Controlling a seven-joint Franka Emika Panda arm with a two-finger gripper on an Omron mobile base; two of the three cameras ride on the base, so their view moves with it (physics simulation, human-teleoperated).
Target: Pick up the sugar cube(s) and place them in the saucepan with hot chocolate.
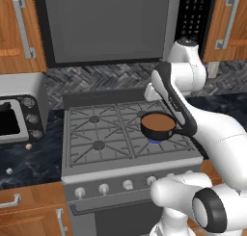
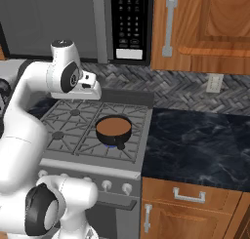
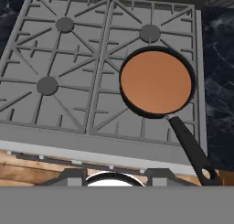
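Brown liquid, smooth in your round dark saucepan on the grated stove; claw state unclear.

stove – saucepan | counter – sugar cubes

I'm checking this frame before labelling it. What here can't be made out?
- Gripper: fingertips cut off at the hand view's bottom edge, so open or shut is unclear.
- Sugar cubes: too small in the left base view to tell shape.
- Saucepan handle: behind the arm in the left base view.
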